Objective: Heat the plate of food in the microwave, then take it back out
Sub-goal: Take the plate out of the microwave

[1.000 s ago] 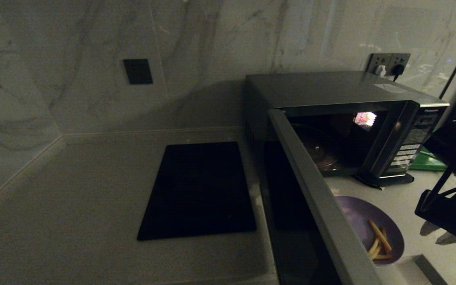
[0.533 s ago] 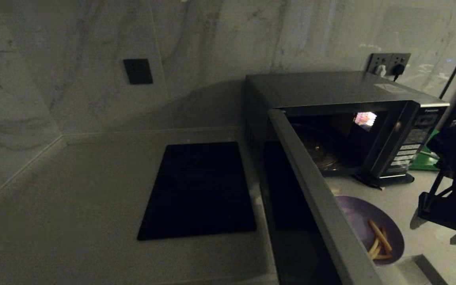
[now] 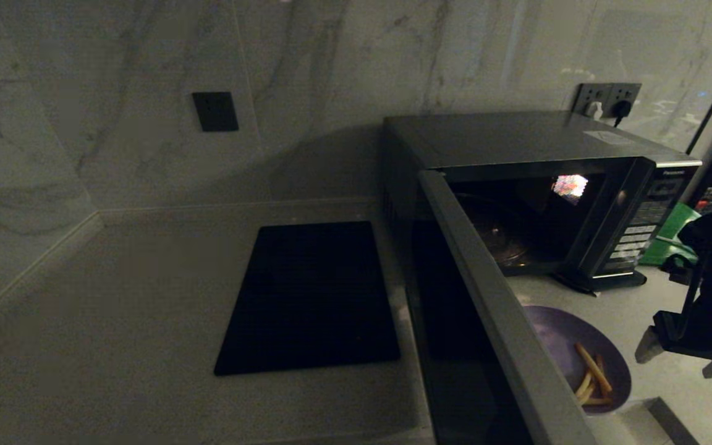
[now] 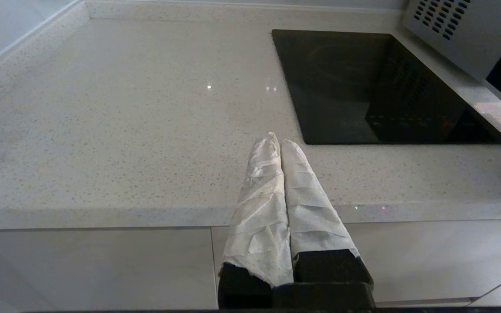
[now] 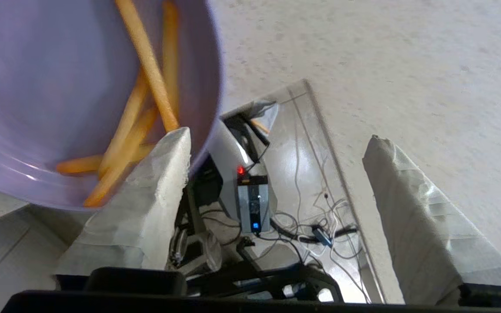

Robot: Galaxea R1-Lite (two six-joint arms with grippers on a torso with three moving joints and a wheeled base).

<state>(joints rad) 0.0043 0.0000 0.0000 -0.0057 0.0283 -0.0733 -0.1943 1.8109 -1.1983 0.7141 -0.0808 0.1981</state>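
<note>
Here, right gripper (image 5: 276,143) spread wide, empty, beside plate of food (image 3: 572,352) before open microwave (image 3: 541,185); left gripper (image 4: 275,141) pressed together over countertop (image 4: 124,130).

A flat black cooktop slab (image 3: 309,296) lies on the pale speckled tabletop (image 3: 115,321). A dark wall plate (image 3: 215,111) sits on the marble wall; a socket strip (image 3: 606,99) far right. A green item (image 3: 671,241) stands at the right.

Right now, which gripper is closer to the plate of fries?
Right. The right gripper hangs open just beside the plate, one finger at its rim. The left gripper, shut, sits at the counter's front edge near the cooktop, beyond the microwave door.
</note>
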